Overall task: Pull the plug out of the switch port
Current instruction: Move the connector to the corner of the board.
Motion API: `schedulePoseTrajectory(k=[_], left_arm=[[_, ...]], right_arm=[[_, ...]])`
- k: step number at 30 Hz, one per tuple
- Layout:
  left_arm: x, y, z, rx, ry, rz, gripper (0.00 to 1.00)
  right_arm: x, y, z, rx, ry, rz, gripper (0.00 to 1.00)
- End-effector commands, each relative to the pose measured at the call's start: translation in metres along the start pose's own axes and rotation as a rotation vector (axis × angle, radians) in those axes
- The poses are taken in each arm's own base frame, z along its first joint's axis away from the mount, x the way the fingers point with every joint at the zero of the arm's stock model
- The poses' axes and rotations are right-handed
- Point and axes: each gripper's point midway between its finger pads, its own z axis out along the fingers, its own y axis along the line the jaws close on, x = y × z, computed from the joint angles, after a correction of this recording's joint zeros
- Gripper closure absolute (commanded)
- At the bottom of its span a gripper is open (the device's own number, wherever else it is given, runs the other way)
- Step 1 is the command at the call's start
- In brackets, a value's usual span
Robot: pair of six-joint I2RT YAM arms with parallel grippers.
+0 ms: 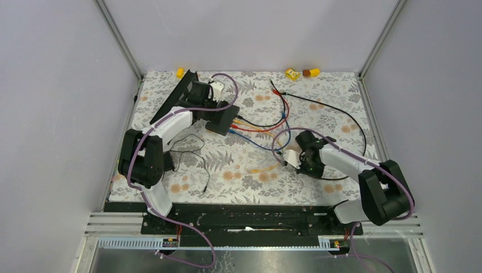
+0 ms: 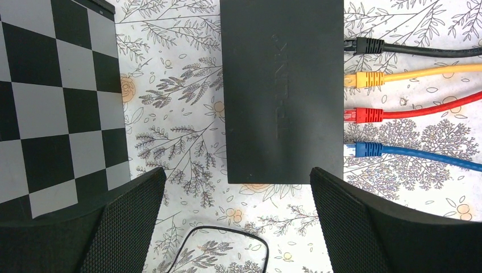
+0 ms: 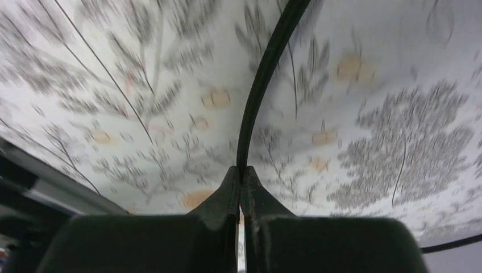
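Switch point(image 2: 281, 91) lies upper centre in the left wrist view, flat on floral cloth point(image 2: 176, 85), ports on its right edge. 4 plugs point(image 2: 364, 115) are seated there: black, yellow, red, blue, top to bottom, none out yet. Left gripper point(image 2: 237, 187) is held over the switch's lower edge, jaws spread wide, nothing between them. Right gripper point(image 3: 243, 170) is pressed fully together, right of centre in the top view, well apart from the switch. A black cable point(image 3: 258, 91) runs up from its tips; whether it is pinched cannot be told.

Switch is judged light, rigid and smooth-cased, likely to be dragged over the cloth unless held down across its body. Plug boots are judged stiff and cables point(image 2: 426, 108) soft, so hold is best taken on the boot beside the port, not the cord. Neighbouring plugs sit close, so finger room is tight. Chequered board point(image 2: 51, 102) at left and thin black wire point(image 2: 224, 228) at bottom are near, not blocking.
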Motion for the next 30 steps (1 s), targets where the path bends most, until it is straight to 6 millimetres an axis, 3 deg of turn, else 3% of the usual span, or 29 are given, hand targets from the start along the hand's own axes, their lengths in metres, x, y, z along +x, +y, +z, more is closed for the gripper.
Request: schedulePoseTrajectory(k=[1, 9, 12, 19, 26, 30], left_arm=[[-0.026, 0.010, -0.017, -0.030, -0.094, 0.002, 0.01], [-0.026, 0.008, -0.019, -0.023, -0.100, -0.002, 0.01], [-0.027, 0.008, -0.020, -0.020, -0.104, -0.001, 0.01], [-0.027, 0.007, -0.019, -0.018, -0.104, 0.001, 0.01], [-0.026, 0.008, -0.022, -0.023, -0.107, 0.005, 0.01], [-0.026, 0.008, -0.025, -0.023, -0.110, 0.007, 0.01]], right_arm=[[0.052, -0.005, -0.017, 0.010, 0.146, -0.069, 1.00], [0.083, -0.046, -0.032, 0.082, 0.245, -0.068, 1.00], [0.082, -0.066, -0.033, 0.105, 0.234, -0.032, 1.00], [0.042, -0.122, -0.025, 0.124, 0.100, 0.135, 1.00], [0.005, -0.183, -0.001, 0.154, 0.054, 0.274, 1.00], [-0.019, -0.210, -0.003, 0.189, -0.038, 0.338, 1.00]])
